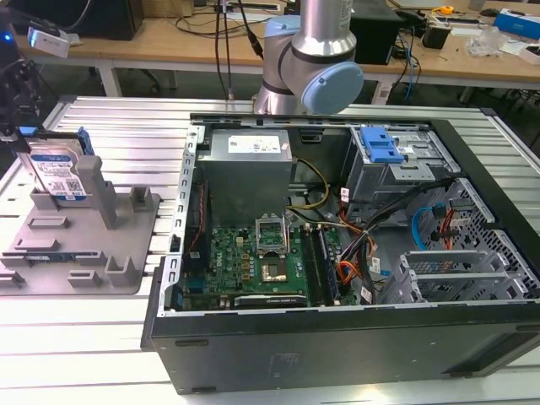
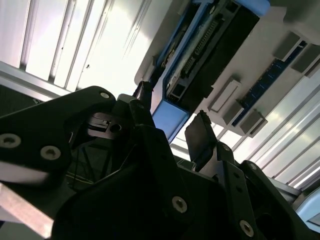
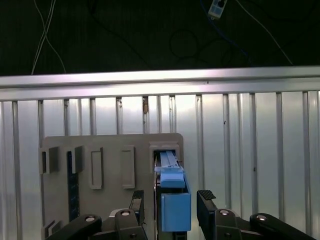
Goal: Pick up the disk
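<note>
The disk (image 1: 61,173) stands on edge in a slot of the grey fixture (image 1: 126,245) at the exterior view's left, on the slatted metal desk (image 1: 93,337), well apart from the opened computer case (image 1: 354,337). In both wrist views the claw (image 3: 171,201) is spread open astride the disk's blue rail (image 3: 175,210). One black finger (image 3: 206,199) sits on each side, with a narrow gap showing between the pads and the rail.

disk (image 1: 61,175) upright in fixture (image 1: 126,253) | exterior view's left of PC case (image 1: 337,346) | end effector (image 3: 171,199) astride disk
</note>
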Robot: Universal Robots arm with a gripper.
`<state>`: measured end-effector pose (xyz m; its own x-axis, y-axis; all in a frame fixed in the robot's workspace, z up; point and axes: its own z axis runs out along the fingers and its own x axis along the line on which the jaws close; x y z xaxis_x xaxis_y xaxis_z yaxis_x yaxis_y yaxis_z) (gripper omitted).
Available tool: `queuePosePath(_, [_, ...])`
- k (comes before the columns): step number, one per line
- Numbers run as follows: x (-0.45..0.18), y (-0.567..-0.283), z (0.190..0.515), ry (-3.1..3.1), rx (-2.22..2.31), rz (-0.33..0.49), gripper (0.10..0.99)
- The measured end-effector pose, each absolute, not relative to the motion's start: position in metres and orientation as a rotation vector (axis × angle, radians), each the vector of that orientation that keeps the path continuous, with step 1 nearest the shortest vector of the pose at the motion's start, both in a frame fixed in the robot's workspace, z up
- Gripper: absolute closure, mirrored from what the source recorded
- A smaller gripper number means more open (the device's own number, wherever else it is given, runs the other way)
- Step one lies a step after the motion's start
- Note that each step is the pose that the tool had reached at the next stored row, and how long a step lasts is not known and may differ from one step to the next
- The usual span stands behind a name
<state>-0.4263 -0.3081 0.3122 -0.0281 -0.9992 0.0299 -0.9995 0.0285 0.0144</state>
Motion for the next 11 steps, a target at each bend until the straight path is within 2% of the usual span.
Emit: queuePosePath(11, [-0.4263, -0.3081, 0.3028, -2.228, 2.170, 0.016, 0.545])
